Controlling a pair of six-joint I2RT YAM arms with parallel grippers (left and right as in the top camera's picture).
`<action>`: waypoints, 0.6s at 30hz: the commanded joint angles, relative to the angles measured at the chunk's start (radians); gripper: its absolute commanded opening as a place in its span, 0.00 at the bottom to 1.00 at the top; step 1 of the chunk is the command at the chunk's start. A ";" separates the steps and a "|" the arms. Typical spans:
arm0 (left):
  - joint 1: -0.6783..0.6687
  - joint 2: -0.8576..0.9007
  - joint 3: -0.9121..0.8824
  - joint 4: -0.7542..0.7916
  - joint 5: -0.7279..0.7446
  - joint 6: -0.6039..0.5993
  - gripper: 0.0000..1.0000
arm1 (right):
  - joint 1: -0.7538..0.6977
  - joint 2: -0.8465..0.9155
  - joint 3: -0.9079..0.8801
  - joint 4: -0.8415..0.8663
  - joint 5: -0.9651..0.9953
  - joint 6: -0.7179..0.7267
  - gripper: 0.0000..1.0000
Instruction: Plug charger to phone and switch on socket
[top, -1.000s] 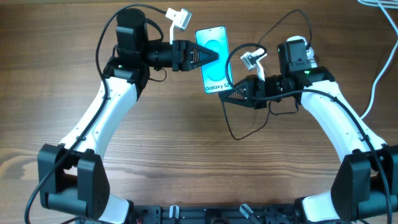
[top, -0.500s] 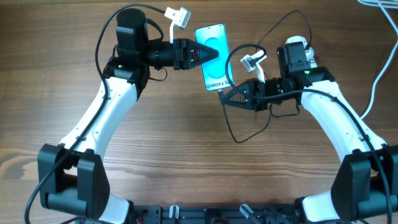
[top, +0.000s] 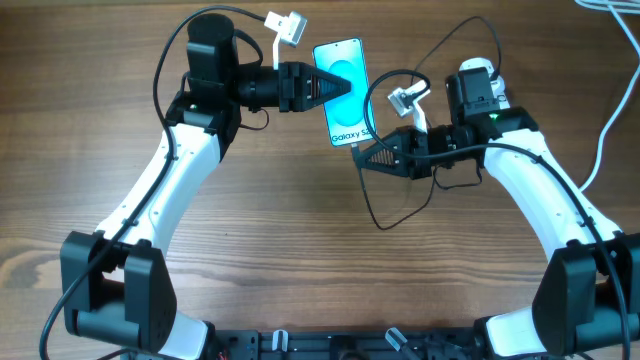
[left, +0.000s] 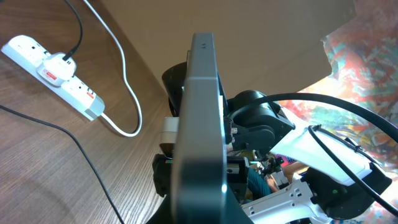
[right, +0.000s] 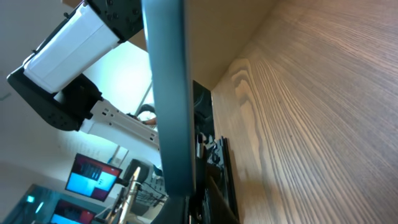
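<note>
The phone (top: 345, 115) is held clear of the table (top: 300, 260) near the top centre of the overhead view, with its cyan screen facing up and the "Galaxy" lettering at its lower edge. It is gripped at its left long side by the left end effector (top: 335, 88), whose fingers are closed on it. In the left wrist view the phone (left: 200, 124) is seen edge-on, filling the middle of the picture.

The right end effector (top: 362, 157) is placed at the lower right corner of the phone, touching or just beside its bottom edge. Its fingers are drawn together to a point on the plug end of the charger (top: 372, 215), whose thin black cable is seen dropping from that point, looping over the table and running back up past the right arm. Whether the plug tip is seated in the phone cannot be told. In the right wrist view only the phone's edge (right: 169, 93) is shown close up.

The socket (left: 84, 101) is seen lying on the table in the left wrist view, well apart from the phone, with a white block plugged into it and a thick white cord (left: 121, 81) leading away.
</note>
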 joint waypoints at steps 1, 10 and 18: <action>0.000 -0.004 0.012 0.005 -0.002 -0.006 0.04 | -0.003 0.006 0.009 -0.004 -0.039 -0.024 0.04; 0.000 -0.004 0.012 0.004 -0.002 -0.006 0.04 | -0.003 0.006 0.009 -0.008 -0.040 -0.021 0.04; 0.000 -0.004 0.012 0.004 -0.002 -0.006 0.04 | -0.003 0.006 0.010 -0.023 -0.040 -0.021 0.04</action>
